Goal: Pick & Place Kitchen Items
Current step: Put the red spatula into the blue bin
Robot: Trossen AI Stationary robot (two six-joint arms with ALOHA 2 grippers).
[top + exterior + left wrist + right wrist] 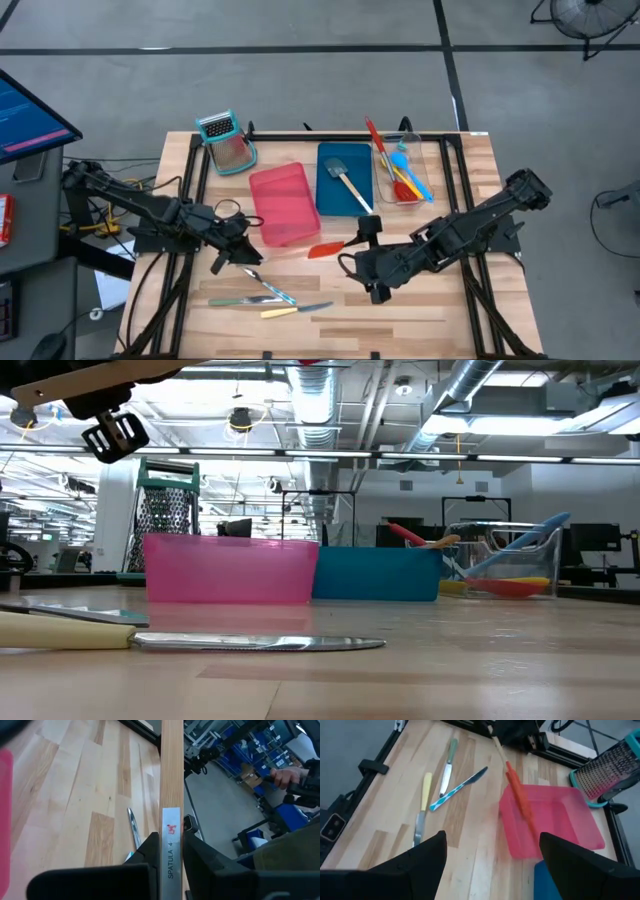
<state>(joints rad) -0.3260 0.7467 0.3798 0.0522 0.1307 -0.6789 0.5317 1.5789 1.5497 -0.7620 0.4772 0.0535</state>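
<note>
Knives: three slim knives lie flat on the near part of the wooden table (420,310); a yellow-handled knife (283,312) nearest the front edge, a green-handled knife (230,300) beside it, a teal-handled knife (275,292) crossing just behind them.
Left gripper (171,847): fingers clamped on the wooden handle of the red spatula (326,249), at a white label reading "SPATULA 4"; it sits above the table, just beside the near left corner of the pink tray (282,204).
Red spatula: held off the table, handle in the left fingers, red blade reaching past the pink tray's near right corner towards the right arm.
Right gripper (492,851): fingers spread wide apart, holding nothing, hovering over the table's centre-right, near the red blade.
Pink tray: mid-table, nothing in it.
Blue tray (344,180): touching the pink tray's right side; a grey spatula (347,180) with wooden handle lies inside.
Clear tray (412,172): right of the blue tray; holds a long red spoon (378,145), a blue spoon (408,168) and a yellow spoon (390,173).
Grater (226,141): teal-framed, standing at the far left, behind the pink tray.
</note>
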